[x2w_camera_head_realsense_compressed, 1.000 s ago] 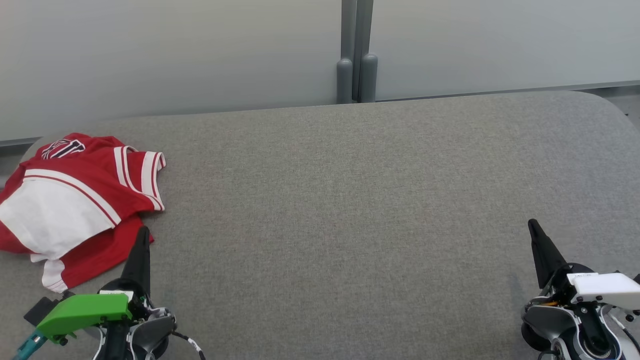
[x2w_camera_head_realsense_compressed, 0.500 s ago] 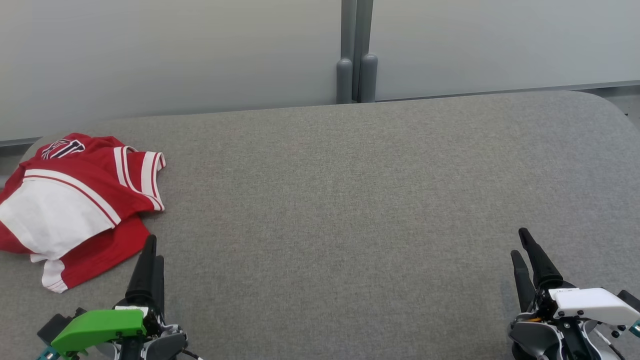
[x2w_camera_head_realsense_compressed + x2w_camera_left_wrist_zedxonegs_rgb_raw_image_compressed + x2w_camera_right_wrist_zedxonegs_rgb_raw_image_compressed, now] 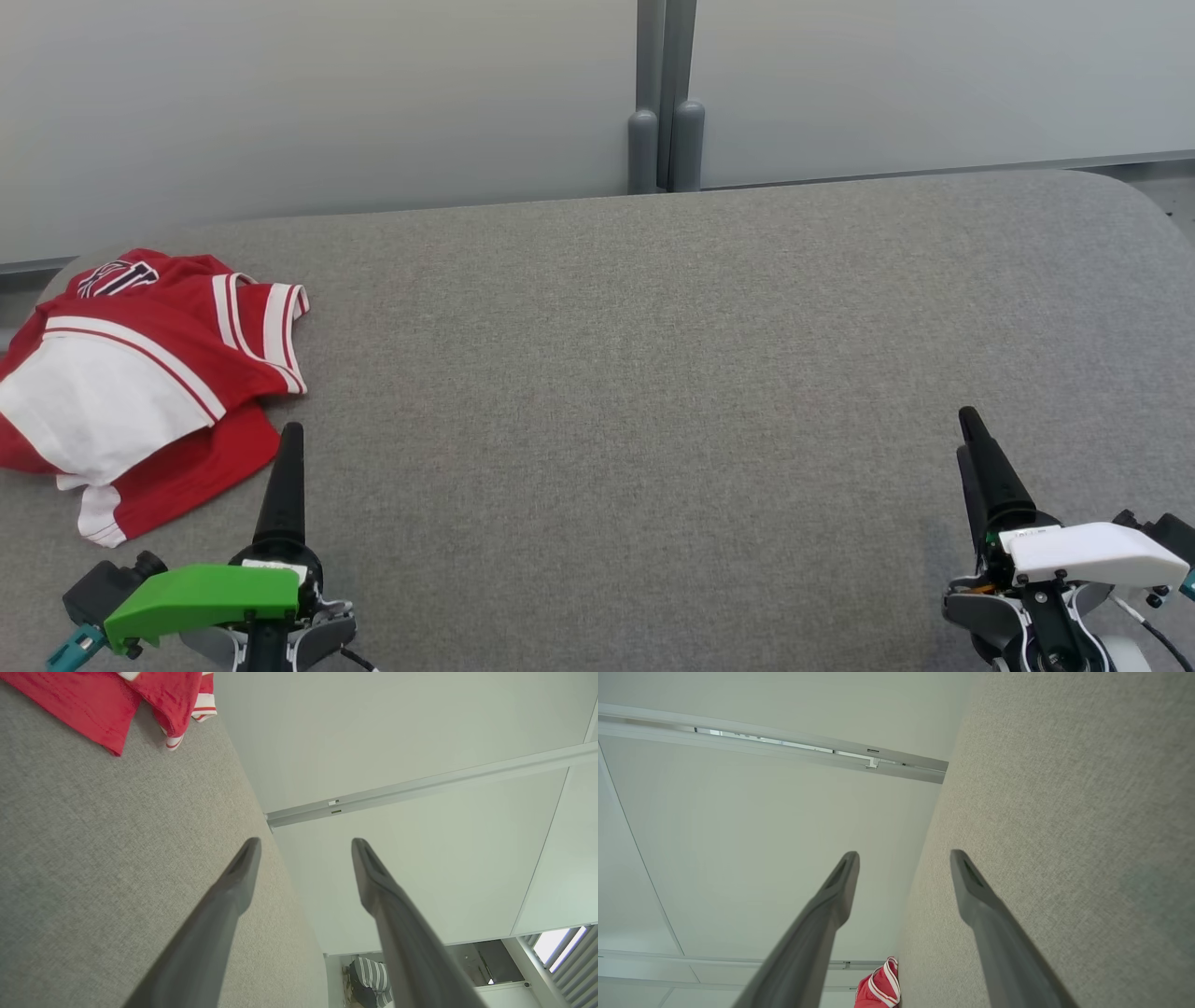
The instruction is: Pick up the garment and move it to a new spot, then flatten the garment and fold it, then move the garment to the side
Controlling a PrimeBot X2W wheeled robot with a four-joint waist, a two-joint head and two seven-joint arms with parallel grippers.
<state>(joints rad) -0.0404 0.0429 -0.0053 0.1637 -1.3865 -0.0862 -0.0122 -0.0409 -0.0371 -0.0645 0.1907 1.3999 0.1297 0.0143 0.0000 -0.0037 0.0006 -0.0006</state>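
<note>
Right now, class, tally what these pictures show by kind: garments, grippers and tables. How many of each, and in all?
Garments: 1, the red and white garment
Grippers: 2, left gripper and right gripper, both open
Tables: 1, the grey table
Total: 4

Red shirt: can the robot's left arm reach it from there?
Probably yes. The red shirt lies close by, just ahead and to the left of the open left fingers, with just bare grey table between them.
</note>
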